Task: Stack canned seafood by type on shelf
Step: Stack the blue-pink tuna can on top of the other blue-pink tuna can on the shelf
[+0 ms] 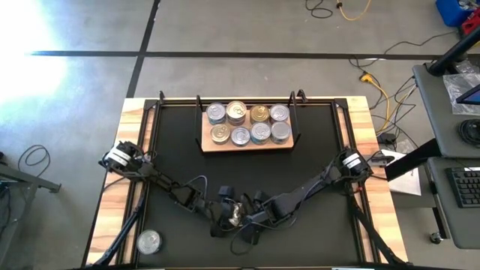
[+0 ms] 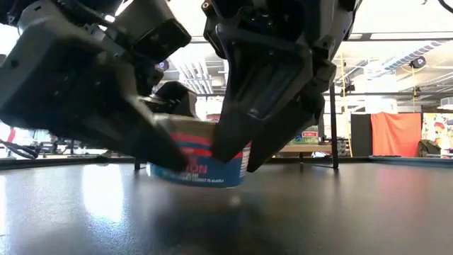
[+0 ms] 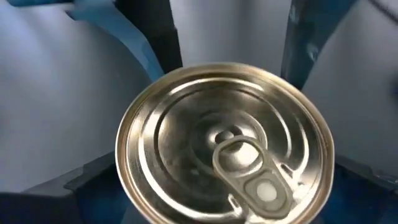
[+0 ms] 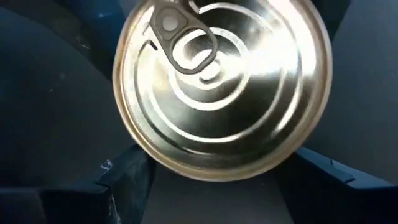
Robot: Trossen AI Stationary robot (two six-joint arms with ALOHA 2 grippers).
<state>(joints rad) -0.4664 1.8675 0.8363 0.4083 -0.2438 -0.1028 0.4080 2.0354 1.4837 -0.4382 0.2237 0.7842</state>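
Note:
A tin with a silver pull-tab lid and a blue and red label sits tilted near the table's near middle, its left side higher. My right gripper comes at it from the right and is shut on it. My left gripper comes from the left, its fingers on either side of the tin. I cannot tell whether the left gripper touches the tin. The shelf stands at the far middle and carries several tins. My right gripper has its two fingers against the tin's side wall just under the lid's rim, one on each side, on the part of the tin nearest the wrist. The fingers slant down from the table's right. The tin is tilted; whether its bottom touches the table is hidden.
One more silver-lidded tin lies on the dark tabletop at the table's near left corner. Black wire posts rise at both ends of the shelf. The dark tabletop lies bare between the arms and the shelf.

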